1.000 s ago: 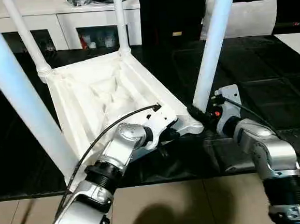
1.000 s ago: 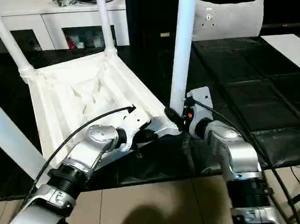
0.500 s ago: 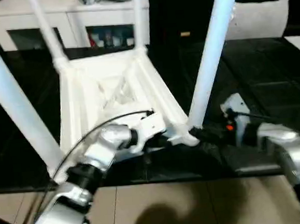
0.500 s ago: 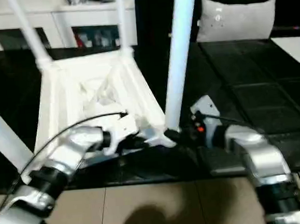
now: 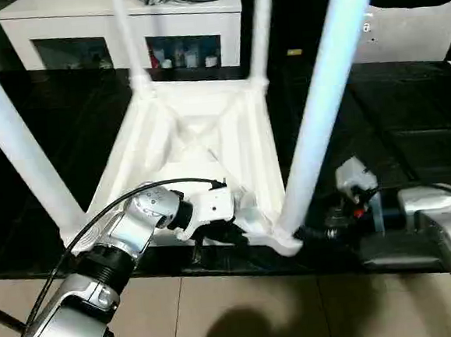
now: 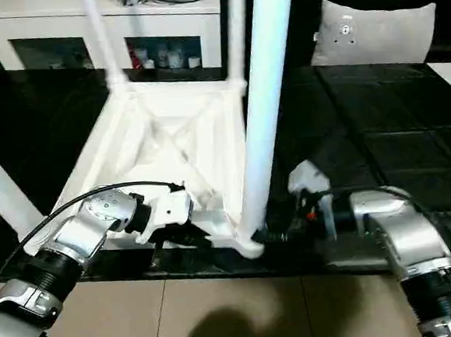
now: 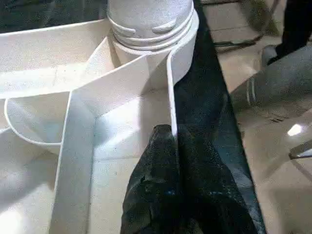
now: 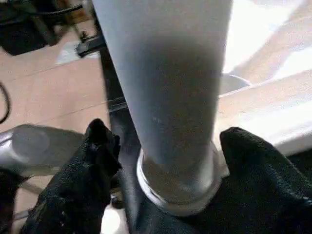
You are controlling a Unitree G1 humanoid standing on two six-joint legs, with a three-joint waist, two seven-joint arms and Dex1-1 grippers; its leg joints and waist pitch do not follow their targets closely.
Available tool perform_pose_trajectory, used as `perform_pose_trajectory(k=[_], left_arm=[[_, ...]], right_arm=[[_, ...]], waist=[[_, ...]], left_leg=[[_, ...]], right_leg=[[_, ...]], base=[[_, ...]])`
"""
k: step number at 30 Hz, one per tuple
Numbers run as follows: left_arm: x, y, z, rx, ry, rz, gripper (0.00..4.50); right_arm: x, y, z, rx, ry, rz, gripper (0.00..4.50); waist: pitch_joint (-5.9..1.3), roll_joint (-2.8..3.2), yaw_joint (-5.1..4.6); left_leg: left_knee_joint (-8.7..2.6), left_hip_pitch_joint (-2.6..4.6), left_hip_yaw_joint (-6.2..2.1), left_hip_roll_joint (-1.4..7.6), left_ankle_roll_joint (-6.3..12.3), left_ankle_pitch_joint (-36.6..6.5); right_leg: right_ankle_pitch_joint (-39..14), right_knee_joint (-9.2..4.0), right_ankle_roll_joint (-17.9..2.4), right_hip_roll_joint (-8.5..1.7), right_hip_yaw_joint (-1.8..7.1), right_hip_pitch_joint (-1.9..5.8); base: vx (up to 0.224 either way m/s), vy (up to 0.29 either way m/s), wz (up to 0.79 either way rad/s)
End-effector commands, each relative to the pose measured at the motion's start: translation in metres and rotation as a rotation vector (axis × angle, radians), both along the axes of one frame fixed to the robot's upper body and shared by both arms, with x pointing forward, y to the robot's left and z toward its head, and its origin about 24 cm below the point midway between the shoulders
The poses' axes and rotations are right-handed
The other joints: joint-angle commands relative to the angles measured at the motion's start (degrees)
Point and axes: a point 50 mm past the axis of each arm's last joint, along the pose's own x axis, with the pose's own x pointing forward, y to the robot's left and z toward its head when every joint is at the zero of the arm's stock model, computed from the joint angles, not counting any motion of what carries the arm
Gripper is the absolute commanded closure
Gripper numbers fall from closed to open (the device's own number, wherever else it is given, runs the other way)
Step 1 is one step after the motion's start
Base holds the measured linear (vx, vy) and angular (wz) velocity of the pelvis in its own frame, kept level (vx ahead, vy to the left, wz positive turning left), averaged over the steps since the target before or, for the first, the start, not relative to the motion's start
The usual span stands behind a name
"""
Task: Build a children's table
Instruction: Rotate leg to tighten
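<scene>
The children's table stands upside down on a black mat, its ribbed white tabletop (image 5: 200, 139) facing up with four white legs rising from the corner sockets. My left gripper (image 5: 215, 233) is shut on the thin near rim wall (image 7: 170, 97) of the tabletop, close to the near right socket (image 7: 151, 24). My right gripper (image 5: 309, 234) is open, its two black fingers (image 8: 100, 156) straddling the foot of the near right leg (image 5: 322, 106) just above its collar (image 8: 175, 195). The near left leg (image 5: 13, 146) and the two far legs (image 5: 125, 36) stand free.
A white cabinet with glass doors (image 5: 120, 21) runs along the back. A white panel stands at the back right. The black mat (image 5: 409, 123) ends near me at tan floor tiles (image 5: 221, 317), close under the table's near rim.
The view has swung to the left. The table has turned squarer to me, and its near right corner is closer to the mat's front edge. Both grippers stay at that corner.
</scene>
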Motion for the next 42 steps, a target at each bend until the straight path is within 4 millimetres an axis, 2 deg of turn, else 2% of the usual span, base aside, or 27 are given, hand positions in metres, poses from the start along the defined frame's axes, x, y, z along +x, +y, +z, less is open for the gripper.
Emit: perform_pose_trajectory(k=[1, 4, 6, 10, 16, 19, 24, 26, 27, 28, 29, 30, 31, 32, 33, 34, 35, 36, 37, 39, 41, 42], left_arm=[[-0.006, -0.006, -0.002, 0.040, 0.006, -0.092, 4.50], [-0.006, -0.006, -0.002, 0.037, 0.009, -0.096, 4.50], [-0.006, -0.006, -0.002, 0.033, 0.011, -0.096, 4.50], [-0.006, -0.006, -0.002, 0.033, 0.013, -0.095, 4.50], [-0.006, -0.005, -0.004, 0.025, 0.028, -0.072, 4.50], [-0.005, -0.011, -0.002, -0.028, 0.056, -0.021, 4.50], [0.001, -0.019, 0.000, -0.066, 0.062, 0.075, 4.50], [0.009, -0.029, 0.002, -0.112, 0.064, 0.190, 4.50], [0.010, -0.032, 0.002, -0.119, 0.066, 0.212, 4.50], [0.011, -0.034, 0.003, -0.124, 0.069, 0.230, 4.50], [0.013, -0.040, 0.003, -0.131, 0.077, 0.285, 4.50], [0.015, -0.044, 0.003, -0.138, 0.081, 0.314, 4.50], [0.015, -0.046, 0.003, -0.142, 0.083, 0.331, 4.50], [0.017, -0.051, 0.004, -0.153, 0.086, 0.369, 4.50], [0.018, -0.054, 0.004, -0.160, 0.085, 0.393, 4.50], [0.021, -0.061, 0.005, -0.178, 0.080, 0.445, 4.50], [0.024, -0.067, 0.006, -0.202, 0.077, 0.496, 4.50], [0.025, -0.072, 0.006, -0.219, 0.074, 0.534, 4.50], [0.027, -0.077, 0.007, -0.230, 0.063, 0.566, 4.50], [0.028, -0.082, 0.007, -0.241, 0.048, 0.601, 4.50], [0.028, -0.084, 0.008, -0.234, 0.044, 0.605, 4.50], [0.028, -0.084, 0.008, -0.229, 0.041, 0.603, 4.50]], right_arm=[[0.002, 0.002, 0.005, 0.011, -0.024, 0.031, 1.30], [0.004, 0.004, 0.004, 0.022, -0.017, 0.040, 1.42], [0.004, 0.005, 0.003, 0.029, -0.010, 0.048, 1.74], [0.002, 0.006, 0.001, 0.039, 0.006, 0.062, 2.07], [-0.003, 0.007, -0.001, 0.065, 0.030, 0.063, 2.49], [-0.007, 0.013, -0.001, 0.141, 0.048, 0.003, 2.55], [-0.001, 0.020, -0.006, 0.140, 0.062, -0.130, 2.56], [0.011, 0.026, -0.014, 0.105, 0.081, -0.322, 2.56], [0.013, 0.028, -0.016, 0.099, 0.089, -0.365, 2.56], [0.016, 0.029, -0.017, 0.095, 0.098, -0.404, 2.56], [0.023, 0.033, -0.021, 0.069, 0.104, -0.506, 2.56], [0.027, 0.036, -0.024, 0.046, 0.095, -0.558, 2.56], [0.030, 0.037, -0.025, 0.030, 0.088, -0.588, 2.56], [0.034, 0.040, -0.027, 0.009, 0.074, -0.644, 2.56], [0.037, 0.043, -0.028, 0.006, 0.071, -0.676, 2.56], [0.041, 0.047, -0.030, 0.016, 0.078, -0.740, 2.56], [0.046, 0.052, -0.030, 0.036, 0.061, -0.784, 2.56], [0.049, 0.056, -0.030, 0.057, 0.047, -0.810, 2.56], [0.051, 0.062, -0.030, 0.072, 0.043, -0.824, 2.22], [0.052, 0.068, -0.029, 0.085, 0.039, -0.831, 1.89], [0.053, 0.071, -0.027, 0.100, 0.043, -0.838, 1.78], [0.052, 0.071, -0.026, 0.109, 0.043, -0.838, 1.66]], waist=[[-3.98, -0.84, -0.24], [-3.98, -0.92, -0.29], [-4.02, -0.92, -0.26], [-4.10, -0.89, -0.20], [-4.04, -0.88, -0.13], [-4.04, -0.67, 0.21], [-3.71, -0.69, -0.30], [-3.45, -0.76, -0.85], [-3.08, -0.72, -1.24], [-3.13, -0.88, -2.27], [-3.13, -0.90, -2.69], [-3.04, -0.64, -3.10], [-2.97, -0.80, -4.23], [-3.14, -0.34, -4.97], [-3.36, 0.10, -5.77], [-3.51, 0.35, -6.04], [-3.56, 0.53, -6.62], [-3.50, 0.65, -6.77], [-3.47, 0.41, -7.12], [-3.44, 0.17, -7.06], [-3.58, -0.10, -6.57], [-3.64, -0.02, -6.41]], left_leg=[[-3.80, -0.05, 0.03, 1.75, 4.12, -7.9], [-3.78, -0.09, 0.03, 1.66, 4.00, -7.7], [-3.75, -0.15, 0.01, 1.65, 4.03, -7.3], [-3.68, -0.20, 0.02, 1.69, 4.31, -6.6], [-3.71, -0.17, 0.06, 1.64, 4.23, -6.9], [-3.74, -0.11, 0.02, 1.69, 4.09, -7.1], [-3.94, 0.08, 0.00, 1.37, 2.96, -9.3], [-3.95, 0.17, 0.02, 1.12, 2.19, -10.4], [-3.85, 0.39, -0.06, 0.69, 1.35, -12.0], [-3.59, 0.38, -0.41, 0.20, 0.42, -14.1], [-3.57, 0.38, -0.46, 0.20, 0.42, -14.3], [-3.57, 0.46, -0.52, 0.24, 0.30, -14.9], [-3.36, 0.18, -0.75, 0.09, 0.05, -16.3], [-3.37, 0.18, -1.03, 0.23, 0.34, -17.4], [-3.59, 0.15, -1.28, 0.73, 1.11, -18.0], [-3.72, 0.16, -1.51, 1.06, 1.18, -18.1], [-4.00, 0.00, -1.86, 1.41, 1.31, -18.6], [-4.08, 0.15, -1.90, 1.54, 1.40, -19.4], [-3.90, 0.59, -1.78, 1.41, 1.64, -20.4], [-3.88, 0.59, -1.62, 1.16, 2.06, -19.3], [-4.02, 0.18, -1.34, 0.88, 3.14, -15.3], [-4.09, 0.09, -1.33, 0.95, 3.31, -14.2]], right_leg=[[-19.8, -3.54, -8.1, -3.75, 3.10, 3.67], [-20.3, -3.59, -7.8, -3.71, 3.06, 3.67], [-20.0, -3.51, -7.7, -3.66, 3.08, 3.71], [-18.6, -3.32, -8.2, -3.66, 3.08, 3.71], [-19.6, -3.46, -7.7, -3.60, 3.06, 3.74], [-20.2, -3.59, -7.5, -3.70, 3.06, 3.72], [-25.1, -4.48, -5.7, -3.60, 2.79, 3.53], [-28.4, -5.01, -4.4, -3.45, 2.57, 3.38], [-32.5, -5.82, -2.9, -3.35, 2.00, 3.10], [-37.9, -6.68, 0.4, -3.49, 1.01, 3.44], [-38.3, -6.92, 1.0, -3.46, 0.96, 3.38], [-38.3, -6.99, 1.1, -3.33, 0.79, 3.19], [-39.4, -7.56, 2.1, -3.27, -0.08, 3.37], [-39.2, -7.99, 2.8, -3.42, -0.71, 3.76], [-36.9, -8.26, 2.6, -3.66, -1.18, 4.26], [-34.9, -8.06, 2.0, -3.88, -1.19, 4.42], [-31.8, -7.89, 0.6, -3.95, -1.32, 4.63], [-31.0, -7.94, 0.0, -3.98, -1.36, 4.48], [-30.2, -8.16, -0.6, -3.92, -1.60, 4.30], [-29.1, -8.07, -1.6, -4.08, -1.41, 4.32], [-27.1, -7.38, -3.0, -4.18, -0.59, 4.56], [-26.1, -7.12, -3.5, -4.29, -0.33, 4.60]], base=[[0.000, 0.000, 0.00], [0.000, 0.000, 0.00], [0.000, 0.000, 0.00], [0.000, 0.000, 0.00], [0.000, 0.000, 0.00], [0.000, 0.000, 0.00], [0.000, 0.000, 0.00], [0.000, 0.000, 0.00], [0.000, 0.000, 0.00], [0.000, 0.000, 0.00], [0.000, 0.000, 0.00], [0.000, 0.000, 0.00], [0.000, 0.000, 0.00], [0.000, 0.000, 0.00], [-0.023, 0.052, -0.16], [0.000, 0.000, 0.00], [0.000, 0.000, 0.00], [0.000, 0.000, 0.00], [0.000, 0.000, 0.00], [0.000, 0.000, 0.00], [0.000, 0.000, 0.00], [0.000, 0.000, 0.00]])
